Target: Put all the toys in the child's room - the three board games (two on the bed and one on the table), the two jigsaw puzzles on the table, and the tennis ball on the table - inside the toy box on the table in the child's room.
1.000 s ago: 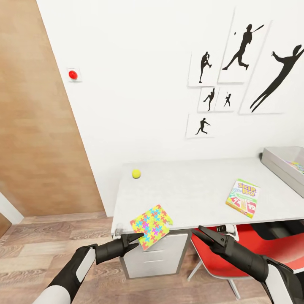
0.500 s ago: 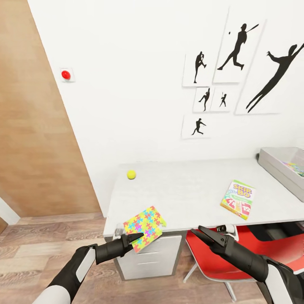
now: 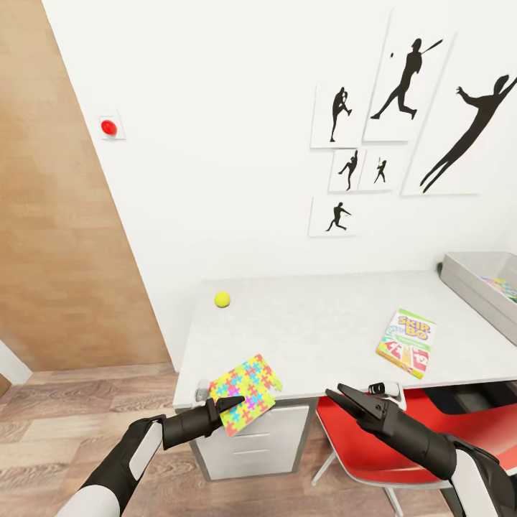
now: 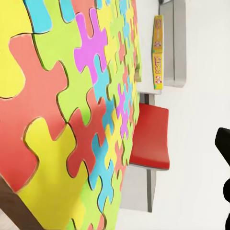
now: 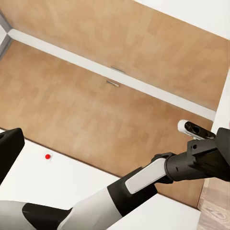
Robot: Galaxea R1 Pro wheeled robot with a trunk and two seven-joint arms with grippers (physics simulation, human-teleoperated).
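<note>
spanning a white wall, the table (image 3: 323,323) bears skip-bo (image 3: 406,342); left fingers (image 3: 228,406) stand open at a jigsaw puzzle (image 3: 245,383), right fingers (image 3: 343,400) spread empty.

Bright, even, shadeless light fills the room, with no clear source. The white wall (image 3: 237,179) is near blown out, and the desk top (image 3: 323,323) shows a faint mottled sheen. Edges look sharp, with wide-angle slant at the door (image 3: 50,215).

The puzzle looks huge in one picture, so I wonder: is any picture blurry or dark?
Head view: bright, even light, everything sharp. Left wrist view: the jigsaw puzzle, beside the left hand, looms huge and slightly soft because it is so close. Right wrist view: clear, no glare.
</note>
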